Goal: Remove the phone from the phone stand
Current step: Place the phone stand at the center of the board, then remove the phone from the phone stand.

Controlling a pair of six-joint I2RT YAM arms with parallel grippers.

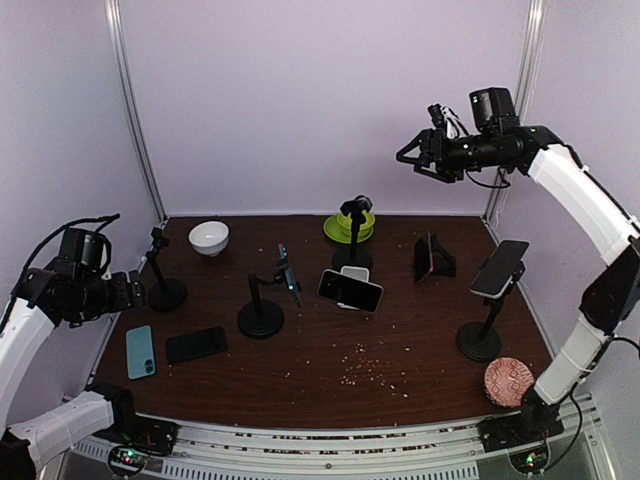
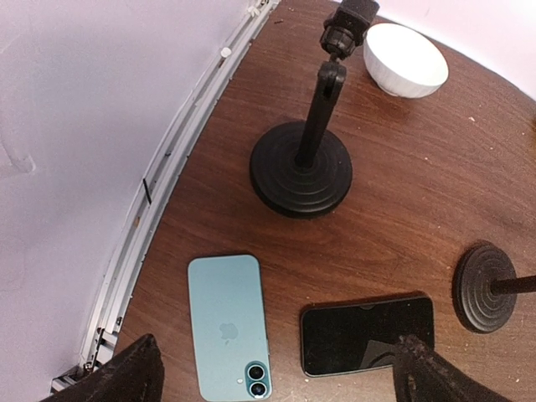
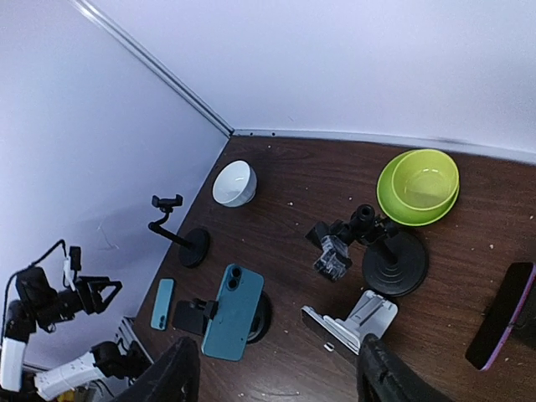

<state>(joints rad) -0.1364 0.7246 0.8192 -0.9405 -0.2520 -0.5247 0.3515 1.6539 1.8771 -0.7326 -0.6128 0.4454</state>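
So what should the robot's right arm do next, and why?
Probably lower the right gripper toward the phone on the low stand at the back right. That gripper hangs high with its fingers apart and empty, and this phone sits on its stand on that arm's side.

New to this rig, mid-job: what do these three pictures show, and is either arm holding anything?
Two robot arms, each ending in a two-finger gripper, stand at the near edge of a table. The wide picture looks down from above and behind them; the other two look out from each wrist. On the table are several phone stands, some carrying phones, a teal phone and a black phone lying flat, a white bowl and a green bowl. The left gripper hangs open above the flat phones; the right gripper is raised high, open. Neither holds anything.
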